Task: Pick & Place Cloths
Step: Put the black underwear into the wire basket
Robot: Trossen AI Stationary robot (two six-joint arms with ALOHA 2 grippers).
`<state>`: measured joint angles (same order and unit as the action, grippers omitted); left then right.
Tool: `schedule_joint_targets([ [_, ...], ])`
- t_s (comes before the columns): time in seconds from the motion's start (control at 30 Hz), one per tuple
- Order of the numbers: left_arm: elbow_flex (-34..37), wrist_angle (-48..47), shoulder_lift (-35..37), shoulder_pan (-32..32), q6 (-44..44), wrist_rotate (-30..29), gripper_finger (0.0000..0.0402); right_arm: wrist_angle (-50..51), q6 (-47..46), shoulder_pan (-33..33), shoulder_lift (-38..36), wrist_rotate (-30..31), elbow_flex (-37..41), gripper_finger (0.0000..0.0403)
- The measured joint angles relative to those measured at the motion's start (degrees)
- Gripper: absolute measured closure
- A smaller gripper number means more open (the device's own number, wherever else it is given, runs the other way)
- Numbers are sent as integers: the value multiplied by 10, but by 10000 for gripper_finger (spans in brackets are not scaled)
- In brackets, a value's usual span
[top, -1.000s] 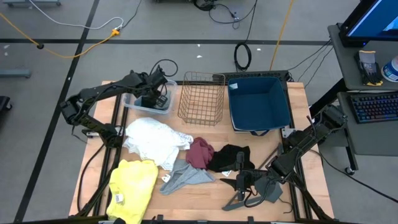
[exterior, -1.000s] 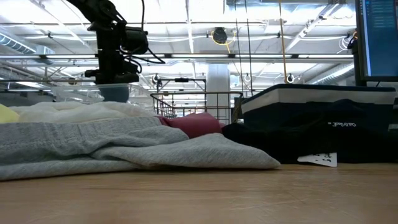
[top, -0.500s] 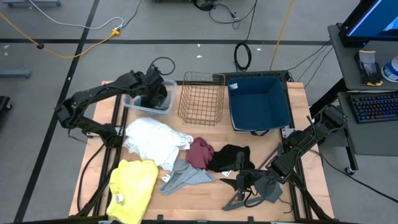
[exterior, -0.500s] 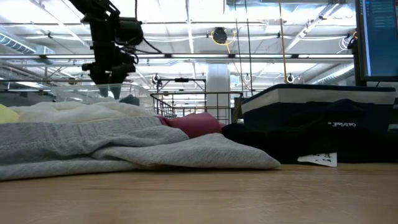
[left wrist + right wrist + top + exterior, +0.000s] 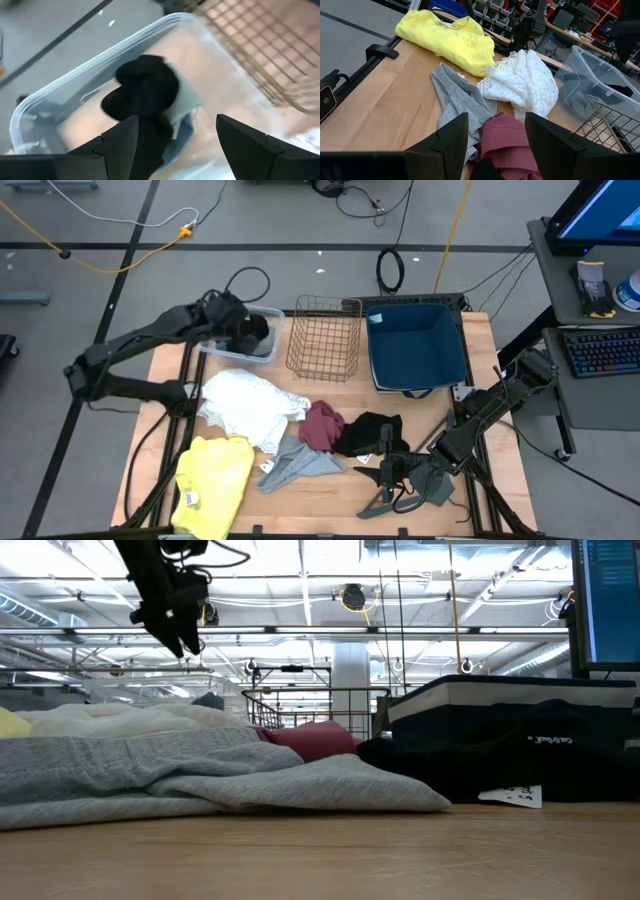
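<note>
Risen from the clear plastic bin (image 5: 240, 343) at far left, the left gripper (image 5: 243, 332) hangs released above the black cloth (image 5: 145, 87) and blue cloth (image 5: 182, 131) inside.

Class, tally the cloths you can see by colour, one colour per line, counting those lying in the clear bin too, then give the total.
Yellow cloth: 1
White cloth: 1
Grey cloth: 1
Maroon cloth: 1
Black cloths, one on the table, one in the clear bin: 2
Blue cloth in the bin: 1
Total: 7

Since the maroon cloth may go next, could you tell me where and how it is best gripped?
Probably from straight above, on the raised bunched top of the maroon cloth. It lies crumpled between the black cloth and the white cloth, so side approaches would likely snag neighbours.
</note>
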<state>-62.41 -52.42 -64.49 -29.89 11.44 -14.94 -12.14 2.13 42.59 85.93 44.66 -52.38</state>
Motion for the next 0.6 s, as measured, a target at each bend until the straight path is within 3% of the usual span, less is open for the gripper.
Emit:
schedule_joint_targets([
  [0.27, 0, 16, 9, 90, -32, -1, 130, 3, 0, 0, 0, 0, 0, 213],
  [0.6, 0, 133, 9, 178, -101, -1, 131, 17, 0, 0, 0, 0, 0, 213],
])
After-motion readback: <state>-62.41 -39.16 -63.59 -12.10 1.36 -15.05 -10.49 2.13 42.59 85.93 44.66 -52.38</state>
